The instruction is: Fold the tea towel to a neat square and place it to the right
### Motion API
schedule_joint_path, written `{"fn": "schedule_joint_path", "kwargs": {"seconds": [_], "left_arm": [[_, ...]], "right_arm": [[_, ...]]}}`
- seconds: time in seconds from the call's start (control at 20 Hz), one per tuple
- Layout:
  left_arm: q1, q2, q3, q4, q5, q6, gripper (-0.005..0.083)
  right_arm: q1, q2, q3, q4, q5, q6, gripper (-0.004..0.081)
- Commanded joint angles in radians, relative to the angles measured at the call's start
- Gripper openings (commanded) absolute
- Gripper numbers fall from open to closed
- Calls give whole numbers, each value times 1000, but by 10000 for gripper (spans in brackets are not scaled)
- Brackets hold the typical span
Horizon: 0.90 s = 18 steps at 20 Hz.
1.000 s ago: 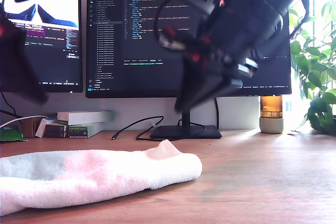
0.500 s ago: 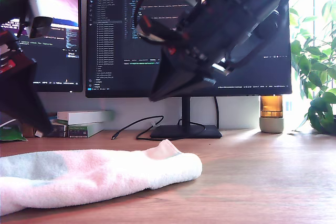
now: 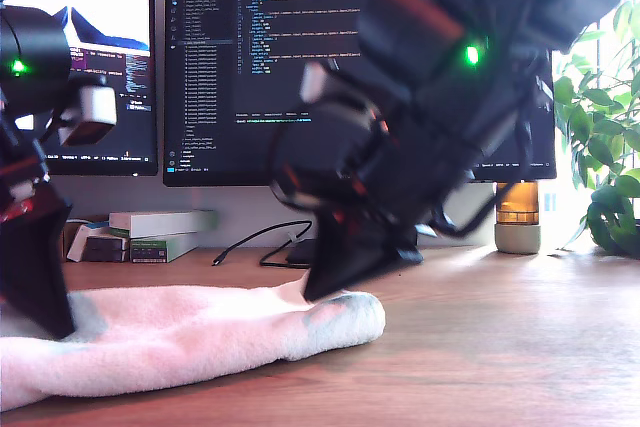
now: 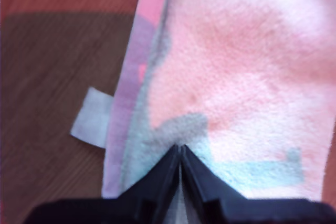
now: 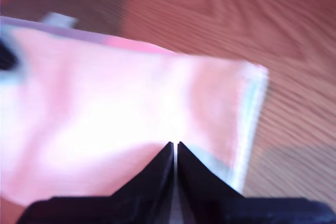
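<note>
My first tool (image 4: 181, 148) points down at the towel (image 4: 236, 77), its two black jaws pressed together with only a thin line between them. Their tips sit at a grey-green patch (image 4: 178, 129) on the pink, fluffy cloth. A purplish hem (image 4: 131, 77) runs along the towel's edge, and a small white tag (image 4: 93, 116) sticks out from it onto the brown wooden worktop (image 4: 52, 77).

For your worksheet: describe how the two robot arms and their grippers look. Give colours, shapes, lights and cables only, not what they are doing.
Both arms are bulky and mostly black. The arm at the exterior view's right shows green indicator lights, red-orange accents, white blocks and dark looping cables. The arm at that view's left has one green light, a white block and red marks. My first gripper and my second gripper have black, wedge-shaped fingers tapering to a point.
</note>
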Motion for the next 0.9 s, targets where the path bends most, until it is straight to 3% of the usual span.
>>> {"fn": "schedule_joint_path", "kwargs": {"seconds": [0.0, 0.25, 0.35, 0.5, 0.65, 0.85], "left_arm": [[-9, 44, -5, 3, -5, -4, -20], [-69, 100, -5, 2, -6, -30, -20], [-93, 100, -5, -5, -13, -53, -20], [-130, 100, -5, -11, -11, -120, -20], [-176, 100, -5, 8, 56, -226, -20], [-267, 100, -5, 92, 93, -335, -20]], "right_arm": [[4, 26, -5, 15, -14, 14, -13], [-9, 104, -4, 76, -13, 13, -13], [-34, 130, -4, 68, -12, -35, -13], [-102, 132, 1, 64, -13, -92, -13], [-163, 132, 35, 55, -43, -104, -13], [-163, 132, 84, 38, -59, -143, -13]]}}
